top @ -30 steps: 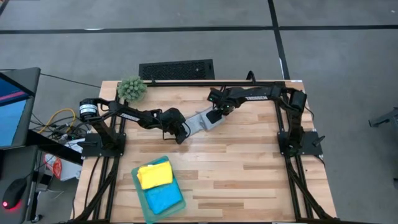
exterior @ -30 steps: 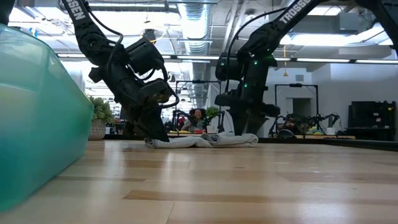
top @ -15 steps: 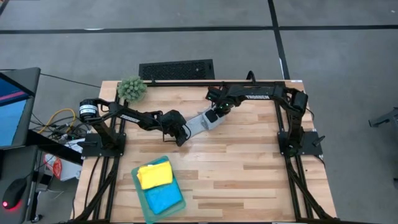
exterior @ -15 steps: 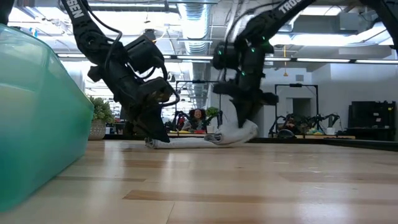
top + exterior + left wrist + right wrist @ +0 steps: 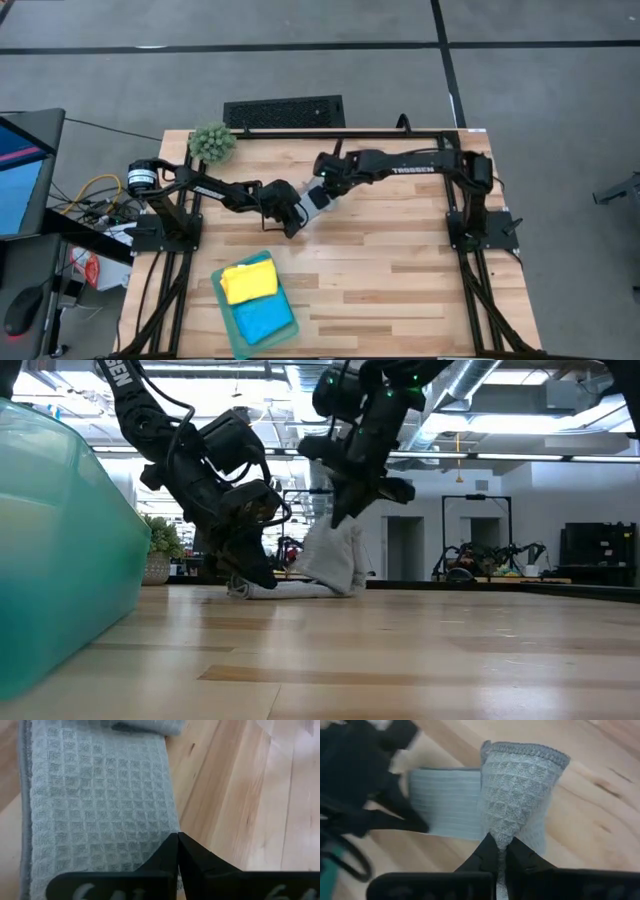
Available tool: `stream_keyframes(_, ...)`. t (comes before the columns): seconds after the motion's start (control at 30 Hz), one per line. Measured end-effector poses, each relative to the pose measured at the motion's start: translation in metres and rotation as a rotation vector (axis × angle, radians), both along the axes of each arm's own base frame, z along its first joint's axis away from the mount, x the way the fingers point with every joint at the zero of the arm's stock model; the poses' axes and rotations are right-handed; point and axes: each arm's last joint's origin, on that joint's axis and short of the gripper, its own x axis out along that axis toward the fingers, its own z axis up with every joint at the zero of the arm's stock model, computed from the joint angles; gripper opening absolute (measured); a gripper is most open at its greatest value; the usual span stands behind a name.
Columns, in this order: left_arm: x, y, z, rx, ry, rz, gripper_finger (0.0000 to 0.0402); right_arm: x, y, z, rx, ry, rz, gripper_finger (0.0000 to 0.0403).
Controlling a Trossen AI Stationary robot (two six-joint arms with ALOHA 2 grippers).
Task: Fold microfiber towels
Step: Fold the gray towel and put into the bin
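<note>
A light grey microfiber towel (image 5: 312,201), folded into a long strip, lies near the table's middle. Its left end rests on the wood and its right end is raised. My left gripper (image 5: 292,222) is shut, with its tips down at the strip's left end (image 5: 243,584). My right gripper (image 5: 338,520) is above the table, shut on the raised end, beside the left one. A yellow towel (image 5: 249,282) and a bright blue one (image 5: 264,318) lie folded in a teal bin. My left gripper sets its shut fingertips (image 5: 178,838) on the towel's long edge (image 5: 167,822) at the left end, slanting down from the table's left. I cannot tell whether a layer lies between them. That end stays flat on the wood. My right gripper pinches the towel's raised end (image 5: 506,827) between its two fingers, bunched to a narrow neck. The fingers come from above, slanting down. The cloth hangs slack below them (image 5: 330,556), and its lower part (image 5: 445,802) lies flat on the table.
The teal bin (image 5: 228,318) stands at the near left and fills the low view's left side (image 5: 60,550). A fuzzy green plant ball (image 5: 212,143) sits at the far left corner. Bare wood stretches over the table's right and near parts.
My right gripper has shut on the towel's right end, then risen and gone toward the table's left, toward my left gripper. That end has lifted off the wood and hangs over the strip, while the left end has stayed flat under my left gripper.
</note>
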Motion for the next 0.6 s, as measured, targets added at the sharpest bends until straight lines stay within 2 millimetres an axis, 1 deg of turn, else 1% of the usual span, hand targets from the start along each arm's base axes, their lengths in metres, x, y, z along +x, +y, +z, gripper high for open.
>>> stream_keyframes(0.17, 0.003, 0.0, 0.003, -0.005, -0.037, 0.012, 0.0, 0.009, 0.014, 0.003, 0.004, -0.077, -0.001, 0.0027)
stream_keyframes(0.27, 0.004, 0.001, 0.004, -0.006, -0.062, 0.017, 0.0, 0.015, 0.018, -0.003, -0.004, -0.089, -0.008, 0.0029)
stream_keyframes(0.33, 0.005, 0.001, 0.005, -0.013, -0.066, 0.02, 0.0, 0.012, 0.018, -0.006, -0.004, -0.054, -0.014, 0.0029)
stream_keyframes(0.4, 0.005, 0.001, 0.005, -0.022, -0.068, 0.025, 0.0, 0.016, 0.017, -0.01, -0.008, -0.061, -0.017, 0.0029)
stream_keyframes(0.47, 0.005, 0.0, 0.006, -0.024, -0.076, 0.028, 0.0, 0.013, 0.016, -0.016, -0.005, -0.018, -0.014, 0.003)
stream_keyframes(0.6, 0.007, 0.001, 0.008, -0.012, -0.105, 0.033, 0.0, 0.016, 0.017, -0.012, -0.01, -0.058, -0.013, 0.003)
